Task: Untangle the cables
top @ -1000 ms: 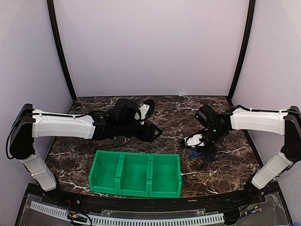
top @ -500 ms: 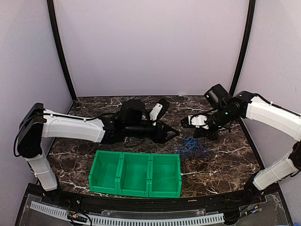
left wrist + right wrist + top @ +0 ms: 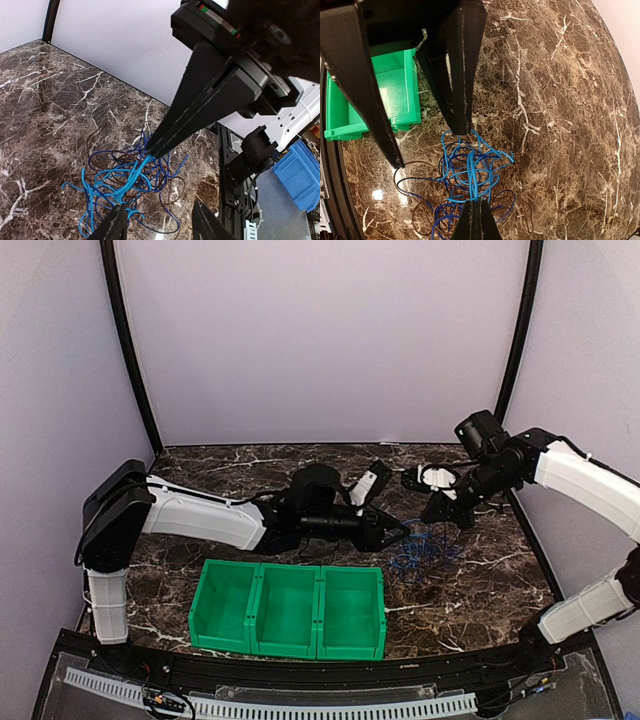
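Overhead we are barely resolving the cable tangle (image 3: 420, 554) beside the green bins (image 3: 288, 571) | wrist views: right gripper (image 3: 476, 218) pinching light-blue cable (image 3: 472, 180), left gripper (image 3: 160, 215) gaping.

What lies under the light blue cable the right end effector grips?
Under the light blue cable: dark blue loops and brown loops on the marble table. Upper strands cover how the lower ones knot.

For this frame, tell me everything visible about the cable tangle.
The cable tangle is a loose heap of thin light blue, dark blue and brown wires lying on the marble table just beyond the rightmost green bin. The right gripper pinches one light blue strand, pulled up taut. The left gripper, open, hangs close above the heap.
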### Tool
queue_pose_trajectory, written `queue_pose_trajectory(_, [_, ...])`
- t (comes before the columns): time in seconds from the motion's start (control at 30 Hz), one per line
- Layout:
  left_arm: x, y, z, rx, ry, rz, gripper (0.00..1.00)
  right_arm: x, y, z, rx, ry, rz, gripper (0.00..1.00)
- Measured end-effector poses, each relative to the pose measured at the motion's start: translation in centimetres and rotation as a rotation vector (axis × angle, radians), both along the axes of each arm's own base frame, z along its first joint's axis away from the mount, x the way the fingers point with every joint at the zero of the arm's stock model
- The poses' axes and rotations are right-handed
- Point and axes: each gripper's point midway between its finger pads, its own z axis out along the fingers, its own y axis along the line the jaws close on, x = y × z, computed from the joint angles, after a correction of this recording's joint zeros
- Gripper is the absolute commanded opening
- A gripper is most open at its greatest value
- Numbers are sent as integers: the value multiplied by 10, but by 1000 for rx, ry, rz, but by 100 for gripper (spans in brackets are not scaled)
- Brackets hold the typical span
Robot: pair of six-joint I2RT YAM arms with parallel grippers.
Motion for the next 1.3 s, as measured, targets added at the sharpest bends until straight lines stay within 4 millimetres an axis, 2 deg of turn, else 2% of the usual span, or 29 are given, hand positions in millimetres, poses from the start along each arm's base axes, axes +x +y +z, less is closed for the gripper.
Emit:
queue_pose_trajectory(0.17, [9,-6,-6,15,-11,27,49,-1,2,2,22,17,-6,0])
queue_pose_trajectory(0.27, [13,-7,-8,20,-21,42,46,-2,4,5,37,21,-4,0])
queue_pose_trajectory(0.4, [17,-11,-8,18,-45,50,33,-2,5,6,45,24,-3,0])
queue_pose_trajectory(0.43, [18,-12,-8,17,-50,50,24,-2,5,7,48,25,-3,0])
queue_pose_trajectory(0.53, [20,-15,-12,18,-64,47,6,-2,5,7,51,27,-3,0])
queue_pose_trajectory(0.63, [21,-17,-15,21,-68,44,2,-1,4,8,54,26,-11,0])
queue_pose_trajectory(0.67, [21,-17,-15,20,-70,45,0,0,4,9,59,23,-15,5])
queue_pose_trajectory(0.73, [22,-17,-13,14,-74,48,0,3,2,9,72,15,-25,37])
queue_pose_trajectory(0.77, [22,-18,-12,10,-72,51,0,3,1,8,79,18,-38,47])
queue_pose_trajectory(0.83, [23,-18,-11,3,-68,57,0,6,-2,5,97,23,-64,56])
queue_pose_trajectory(0.97, [24,-19,-5,-22,-52,64,0,11,-5,-16,135,65,-135,58])
queue_pose_trajectory(1.03, [24,-20,-2,-39,-44,66,0,14,-4,-26,154,94,-170,57])
queue_pose_trajectory(1.23, [24,-21,5,-70,-21,71,0,23,3,-38,222,115,-223,19])
queue_pose_trajectory(1.3, [25,-21,7,-75,-18,76,0,28,2,-38,243,114,-248,13])
